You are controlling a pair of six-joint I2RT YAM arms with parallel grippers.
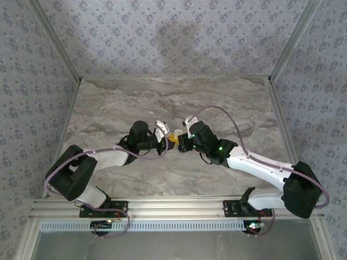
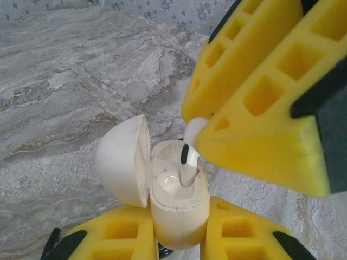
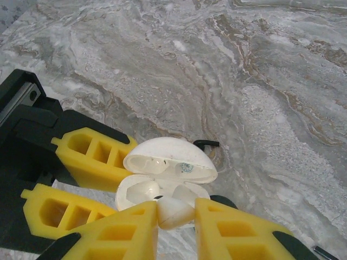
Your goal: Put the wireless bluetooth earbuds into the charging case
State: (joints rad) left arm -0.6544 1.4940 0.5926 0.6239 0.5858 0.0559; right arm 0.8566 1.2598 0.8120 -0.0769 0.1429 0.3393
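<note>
Above the bench [image 3: 255,86], between the two arms: left tool [image 2: 179,238] is clenched on the lower body of the charging case [image 2: 179,208]. Its lid [image 2: 123,162] is swung open to one side, mouth facing up. Right tool [image 3: 175,216] is clenched on one earbud [image 2: 190,165] by its bulb end, stem pointing down, tip just inside the case's open mouth. Not seated yet, I'd say.

Handling, my read:
- Both parts look like light, rigid, glossy plastic.
- Case is a smooth rounded shell, so it may squirt out of the grip or rotate if the earbud pushes off-axis. Hold it low on the body, across the widest part, clear of the lid. That's where it's held now.
- Lid is likely the weak point, so keep load off it.
- Earbud is tiny and slippery. Pinching the bulb leaves the stem free to enter, which is right. Squeeze lightly, since it can twist in the pinch.
- Stem should line up with its well before any push. Forcing it in tilted risks a jam or a pop-out.

Second earbud: something pale sits in the other well [image 3: 142,190]; can't tell whether it's a bud or the bare well.
</note>
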